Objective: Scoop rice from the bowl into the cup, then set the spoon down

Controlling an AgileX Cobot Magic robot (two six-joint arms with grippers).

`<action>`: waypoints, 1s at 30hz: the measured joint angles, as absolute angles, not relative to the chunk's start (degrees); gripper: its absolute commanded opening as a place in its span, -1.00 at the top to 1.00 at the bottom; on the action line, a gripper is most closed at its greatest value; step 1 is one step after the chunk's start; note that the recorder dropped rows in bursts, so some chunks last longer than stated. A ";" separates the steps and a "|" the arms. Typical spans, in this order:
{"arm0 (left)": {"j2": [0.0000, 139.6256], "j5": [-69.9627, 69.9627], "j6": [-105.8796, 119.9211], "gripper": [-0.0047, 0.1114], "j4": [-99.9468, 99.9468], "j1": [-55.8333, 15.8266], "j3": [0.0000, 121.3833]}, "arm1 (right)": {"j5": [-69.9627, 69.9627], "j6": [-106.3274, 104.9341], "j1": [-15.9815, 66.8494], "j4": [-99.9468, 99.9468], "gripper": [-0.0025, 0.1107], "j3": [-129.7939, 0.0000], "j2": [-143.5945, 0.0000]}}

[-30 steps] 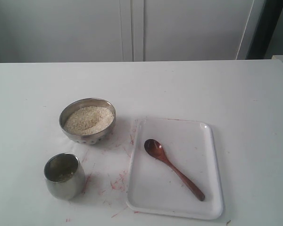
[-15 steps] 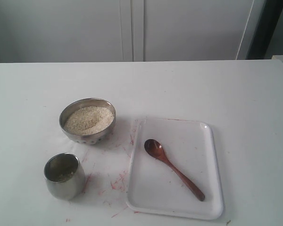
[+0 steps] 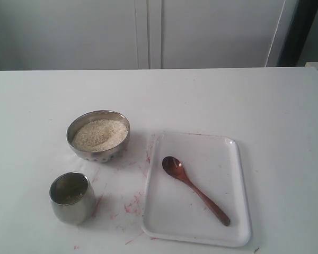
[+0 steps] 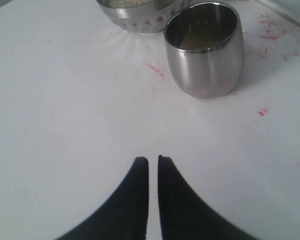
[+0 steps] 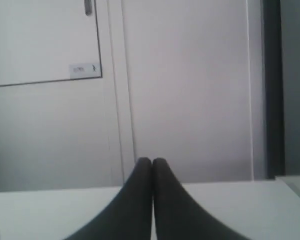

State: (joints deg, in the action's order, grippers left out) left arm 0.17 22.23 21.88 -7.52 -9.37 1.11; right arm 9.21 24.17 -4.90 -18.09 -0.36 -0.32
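White tabletop (image 3: 286, 106) stretches out before us, with pale cabinet doors (image 3: 212, 32) behind it. We find the spoon (image 3: 196, 191) lying free on a white tray (image 3: 243, 180). Its oval scoop faces up at the end nearer the bowl. Its slim handle runs diagonally toward the lower right of the exterior view. Nothing touches the spoon.

To the left of the tray, just beside its far left corner, stands the bowl (image 3: 95, 153). It holds a mound of rice (image 3: 99, 133) that reaches close to the rim. The cup (image 3: 71, 203) stands upright, apart from the bowl and closer to the camera, well to the left of the tray. In the left wrist view we make out some pale grains low inside the cup. Red marks (image 3: 132, 205) are smeared on the tabletop between the cup, the bowl and the tray.

In its wrist view, the left gripper (image 4: 150, 161) points over bare tabletop toward the cup, with the bowl just behind it. Its dark fingers (image 4: 137, 190) are drawn together to a thin slit, and they grasp nothing. In its own view, the right gripper (image 5: 151, 161) is clenched, with its tips pressed against each other and nothing between them. It points over the tabletop's far edge at the cabinet doors, where we see a small label (image 5: 85, 69).
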 measured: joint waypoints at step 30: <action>0.17 22.23 21.88 0.67 -7.52 -9.37 1.11 | -19.64 24.29 -6.35 -18.09 0.96 -0.36 -0.32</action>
State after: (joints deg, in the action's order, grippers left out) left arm 0.17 22.23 21.88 -7.52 -9.37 1.11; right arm -19.64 24.29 -6.35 -18.09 -0.36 -0.32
